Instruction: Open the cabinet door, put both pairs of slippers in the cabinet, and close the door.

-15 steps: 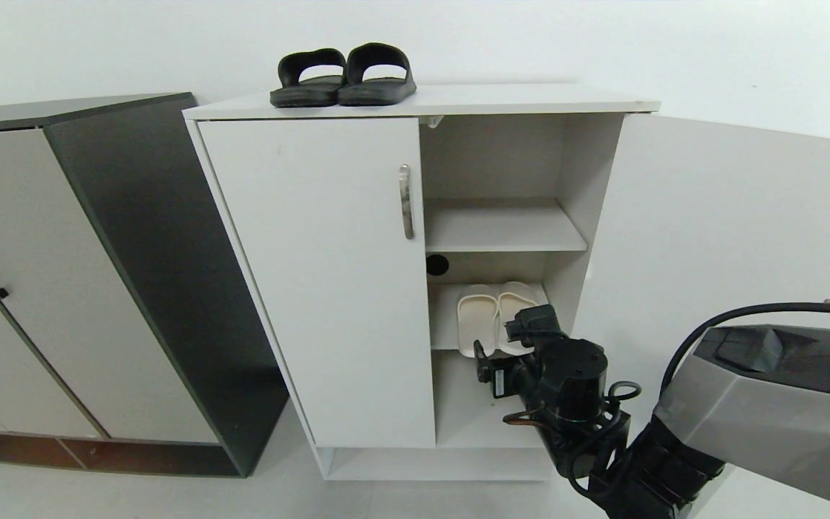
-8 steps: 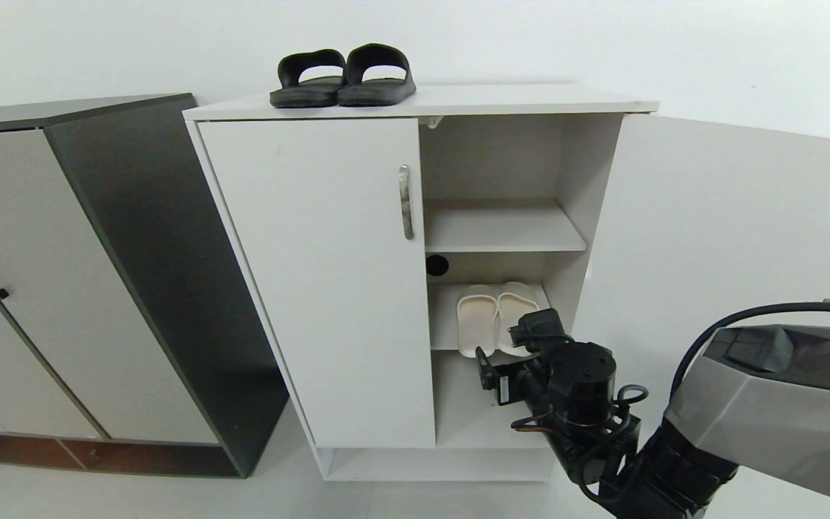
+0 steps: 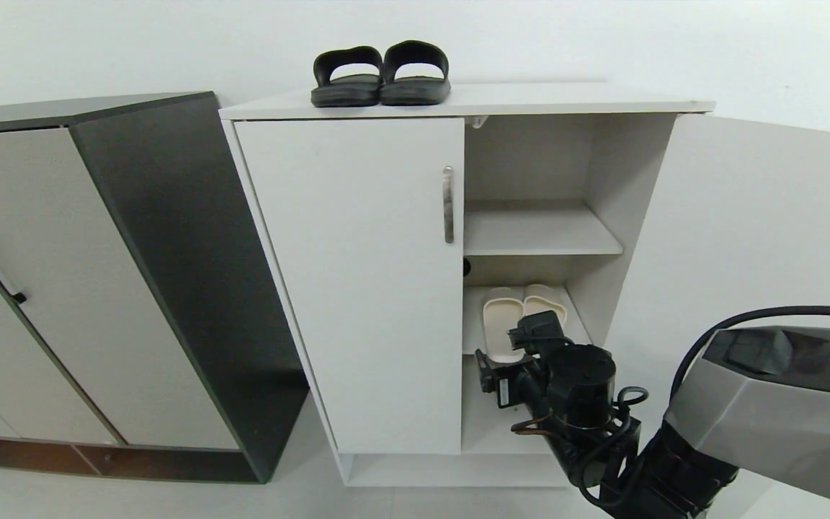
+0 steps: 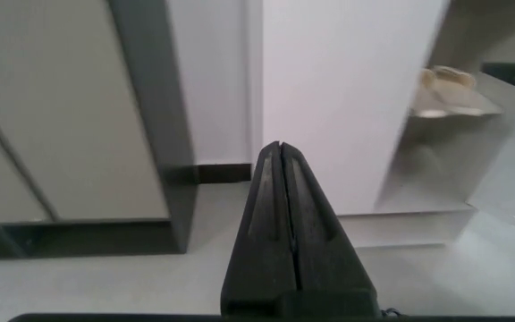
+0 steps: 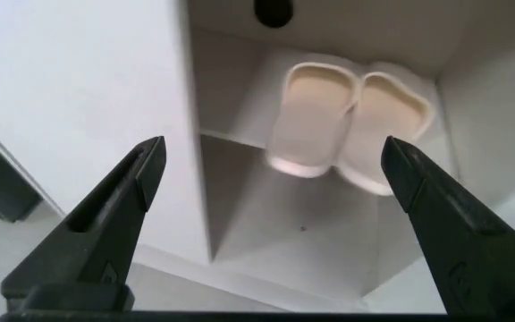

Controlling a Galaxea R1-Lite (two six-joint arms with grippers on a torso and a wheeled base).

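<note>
The right gripper (image 3: 499, 346) hangs with its fingers spread wide and empty, just short of the pale cream foam slippers (image 3: 503, 326). These lie side by side on the middle shelf straight ahead of it, touching neither finger; set down and let go, I'd judge. The black rubber slide slippers (image 3: 380, 72) sit on top of the white wooden cabinet (image 3: 566, 97), well above the gripper, which is probably why the cabinet's wide white door (image 3: 746, 216) beside it stands open. The left gripper (image 4: 280, 156) is pressed together, holding nothing
</note>
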